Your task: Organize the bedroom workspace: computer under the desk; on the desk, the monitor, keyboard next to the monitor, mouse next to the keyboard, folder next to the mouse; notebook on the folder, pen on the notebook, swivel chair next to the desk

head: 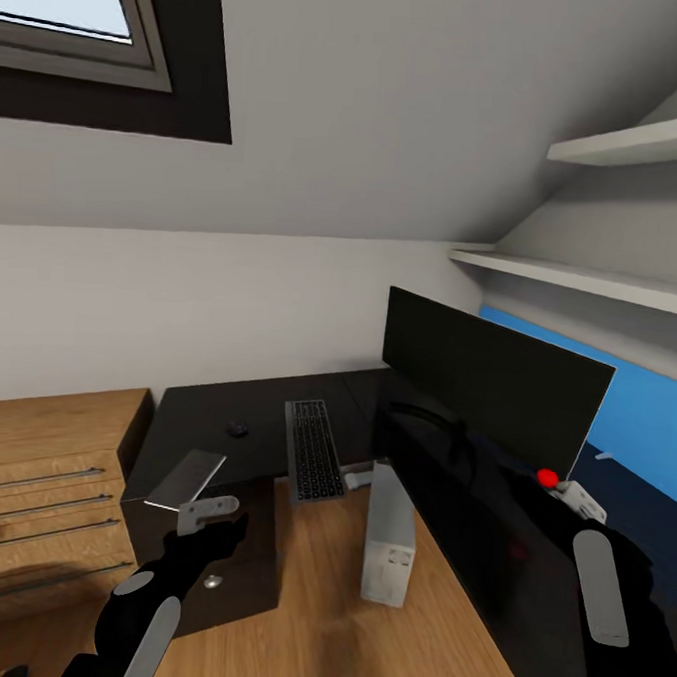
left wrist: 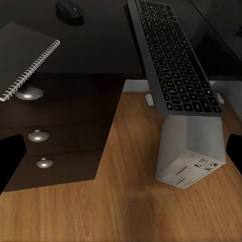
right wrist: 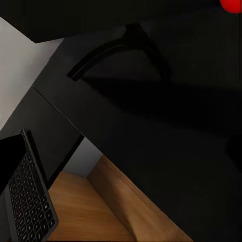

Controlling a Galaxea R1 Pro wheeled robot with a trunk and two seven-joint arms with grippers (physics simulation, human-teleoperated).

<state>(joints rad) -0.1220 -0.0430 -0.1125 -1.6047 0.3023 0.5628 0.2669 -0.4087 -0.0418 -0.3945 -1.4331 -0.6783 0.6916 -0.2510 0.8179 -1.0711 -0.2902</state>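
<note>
Monitor (head: pixel 491 383), keyboard (head: pixel 314 449), mouse (head: pixel 238 429) and notebook (head: pixel 187 478) sit on the desk (head: pixel 224 412), computer (head: pixel 389 532) beneath; folder, pen and chair outstanding; left gripper (head: pixel 210 516) apparently open and empty, right gripper (head: pixel 577 498) indeterminate.

Three cameras looking down at an L-shaped desk (head: pixel 224 412) corner.
The head camera looks from above and farther back. The left wrist camera hangs close over the desk's front edge and keyboard (left wrist: pixel 176 55). The right wrist camera sits close above the monitor stand (right wrist: pixel 121 48); all share the keyboard.
</note>
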